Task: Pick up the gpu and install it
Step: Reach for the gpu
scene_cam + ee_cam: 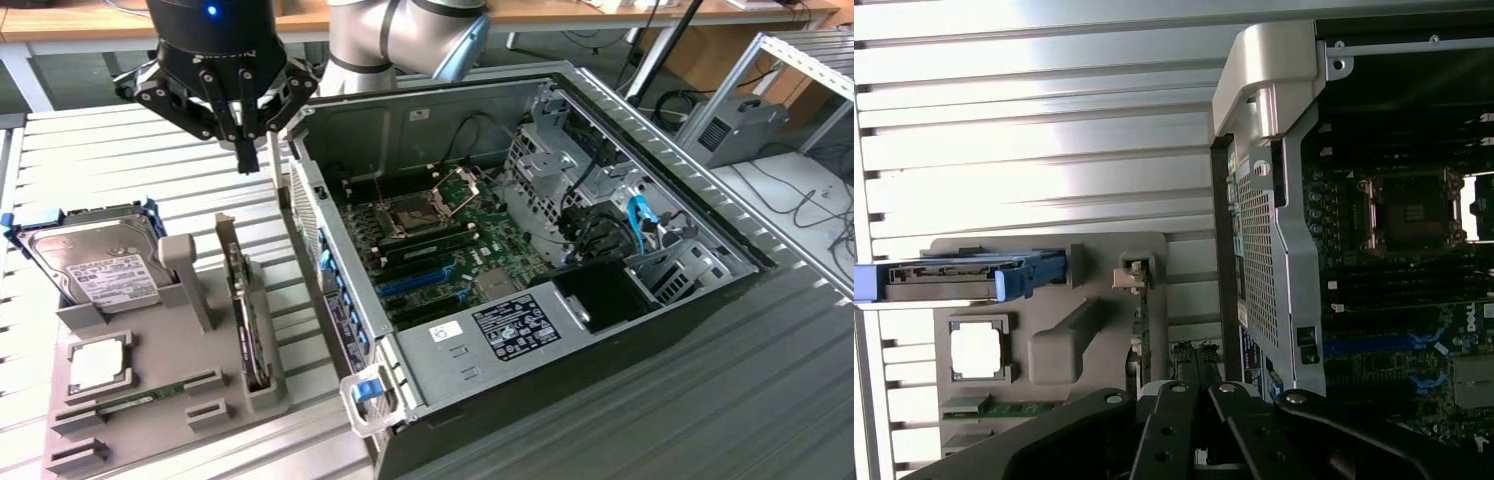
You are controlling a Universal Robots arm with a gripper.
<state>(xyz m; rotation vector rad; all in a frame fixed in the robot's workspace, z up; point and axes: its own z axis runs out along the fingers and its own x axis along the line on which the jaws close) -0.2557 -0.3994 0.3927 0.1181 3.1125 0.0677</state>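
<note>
While the claw (246, 160) hangs over the slatted metal worktop (120, 170), its fingers pressed together and gripping nothing, I count the following.

1. gpu (246, 310): thin black card standing on edge in a slot of the grey holder block (200, 400), its silver bracket strip at the end nearer the claw. Untouched. The claw's tips hang above the bracket end and apart from it. From the wrist camera the gpu (1142, 330) reads as a narrow dark line along the holder block.

2. hard drive (100, 265): silver, white label, blue frame, propped at a tilt in the holder block, to the exterior view's left of the gpu.

3. processor chip (96, 365): square, pale, lying flat in a recess of the holder block.

4. memory stick (140, 398): slim, green, lying in a slot beside the processor chip.

5. computer case (534, 340): on its side, panel off, just beside the holder block on the exterior view's right. Its motherboard (494, 245) is exposed, with blue expansion slots (414, 280) near the wall closest to the gpu.

6. arm (387, 30): grey, jointed, reaching in from behind the computer case.
</note>
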